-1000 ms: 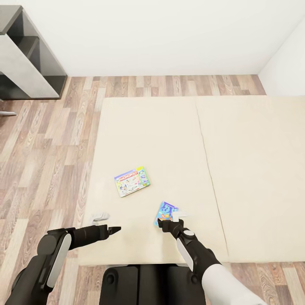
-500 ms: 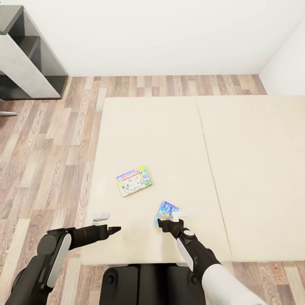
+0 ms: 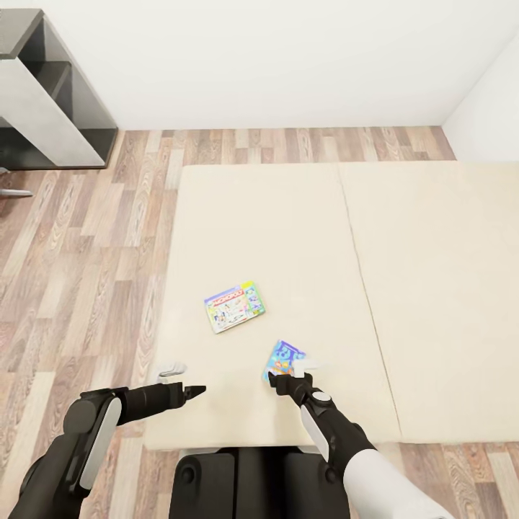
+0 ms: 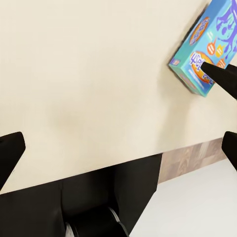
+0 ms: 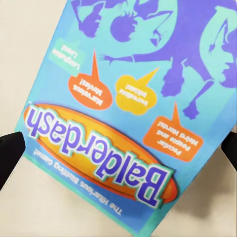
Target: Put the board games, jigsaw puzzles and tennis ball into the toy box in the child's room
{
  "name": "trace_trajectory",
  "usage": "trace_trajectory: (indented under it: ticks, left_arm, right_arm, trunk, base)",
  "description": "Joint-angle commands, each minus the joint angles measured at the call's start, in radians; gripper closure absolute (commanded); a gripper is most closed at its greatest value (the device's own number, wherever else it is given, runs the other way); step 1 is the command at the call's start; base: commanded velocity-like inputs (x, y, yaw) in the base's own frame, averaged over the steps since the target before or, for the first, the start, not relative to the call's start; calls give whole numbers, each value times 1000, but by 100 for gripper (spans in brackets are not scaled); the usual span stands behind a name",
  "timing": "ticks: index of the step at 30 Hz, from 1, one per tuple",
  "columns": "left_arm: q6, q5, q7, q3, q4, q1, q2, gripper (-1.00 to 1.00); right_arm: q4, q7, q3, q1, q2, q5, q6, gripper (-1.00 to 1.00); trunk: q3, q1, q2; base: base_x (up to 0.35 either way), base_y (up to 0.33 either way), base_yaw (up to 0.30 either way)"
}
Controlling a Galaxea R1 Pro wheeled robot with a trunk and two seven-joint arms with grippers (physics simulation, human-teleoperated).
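Two board games lie flat on the cream bed (image 3: 303, 216). The pale one with a red logo (image 3: 234, 306) sits further in. Nearer the front edge lies the blue cartoon one (image 3: 285, 358), lettered "Balderdash" (image 5: 123, 98). My right gripper (image 3: 277, 380) is open at this box's near end, and its black fingertips (image 5: 11, 150) stand at either side of the box (image 4: 207, 54). I cannot tell whether they touch it. My left gripper (image 3: 196, 390) hovers open over bare mattress to the left, its fingers (image 4: 10, 153) wide apart with nothing between them.
A grey shelf unit (image 3: 43, 94) stands against the white wall at the back left. Wood-plank floor (image 3: 79, 259) runs along the bed's left side and behind it. My dark base (image 3: 238, 483) is right against the bed's front edge.
The whole picture has shifted slightly, so the bed and both boxes appear a little further right: the camera moved. Both arms hold the same pose.
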State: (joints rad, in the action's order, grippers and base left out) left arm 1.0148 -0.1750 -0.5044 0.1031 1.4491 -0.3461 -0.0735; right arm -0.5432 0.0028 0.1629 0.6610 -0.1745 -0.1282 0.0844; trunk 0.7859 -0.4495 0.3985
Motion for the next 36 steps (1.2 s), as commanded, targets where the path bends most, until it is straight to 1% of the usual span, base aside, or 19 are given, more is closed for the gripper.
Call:
trace_trajectory:
  ticks: [1, 11, 24, 26, 31, 36]
  left_arm:
    - [7, -4, 0, 1, 1, 0, 0, -100]
    - [7, -4, 0, 1, 1, 0, 0, -100]
    - [7, -4, 0, 1, 1, 0, 0, -100]
    - [7, -4, 0, 1, 1, 0, 0, -100]
    - [7, -4, 0, 1, 1, -1, 0, -100]
    - [7, -4, 0, 0, 0, -1, 1, -100]
  right_arm:
    - [-1, 0, 1, 0, 0, -10, 5, -100]
    - [-1, 1, 1, 0, 0, -12, -1, -100]
    - [-8, -4, 0, 1, 0, -15, 14, -100]
    - [-9, -5, 0, 7, 0, -16, 23, -100]
    - [-1, -7, -9, 54, 0, -27, 74, -100]
    - [0, -8, -12, 66, 0, -30, 86, -100]
  trunk:
    - [1, -1, 2]
    - [1, -1, 2]
    - [1, -1, 2]
    - [1, -1, 2]
    - [1, -1, 2]
    - [1, -1, 2]
  base:
    - [-18, 76, 0]
    - [-4, 16, 0]
    - [0, 0, 0]
    - [0, 0, 0]
    - [0, 0, 0]
    - [0, 0, 0]
